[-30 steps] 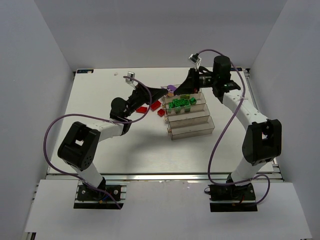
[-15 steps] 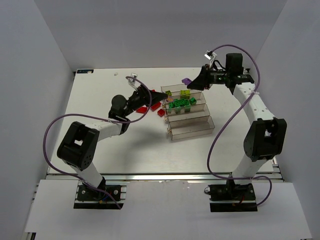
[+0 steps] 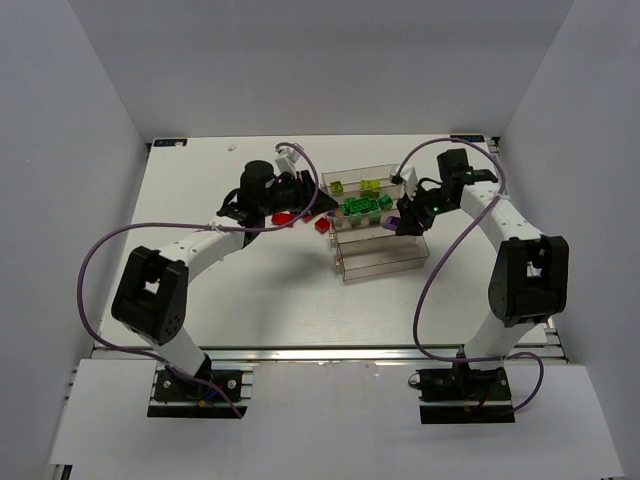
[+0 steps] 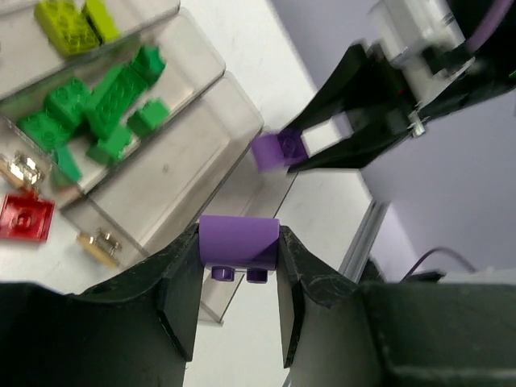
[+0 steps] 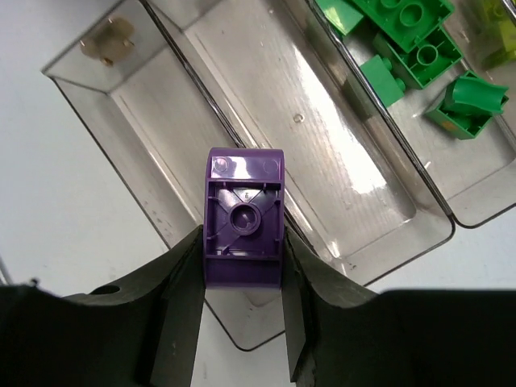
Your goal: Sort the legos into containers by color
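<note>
Four clear trays stand in a slanted row. The far tray point(image 3: 340, 178) holds yellow-green legos point(image 3: 368, 186). The second tray point(image 3: 405, 203) holds green legos point(image 3: 362, 207). The third tray point(image 3: 375, 236) and the near tray point(image 3: 385, 262) look empty. My left gripper point(image 3: 320, 206) is at the trays' left end, shut on a purple lego point(image 4: 239, 240). My right gripper point(image 3: 406, 222) is over the right end of the third tray point(image 5: 322, 145), shut on another purple lego point(image 5: 243, 216). Red legos point(image 3: 283, 217) lie on the table left of the trays.
Another red lego point(image 3: 322, 226) lies beside the trays' left end. The white table point(image 3: 250, 290) is walled by grey panels on three sides. Purple cables loop from both arms. The right gripper with its purple lego point(image 4: 278, 151) shows in the left wrist view.
My right gripper has swung from behind the far tray to the right end of the third tray, still holding its purple lego. My left gripper has moved down.
</note>
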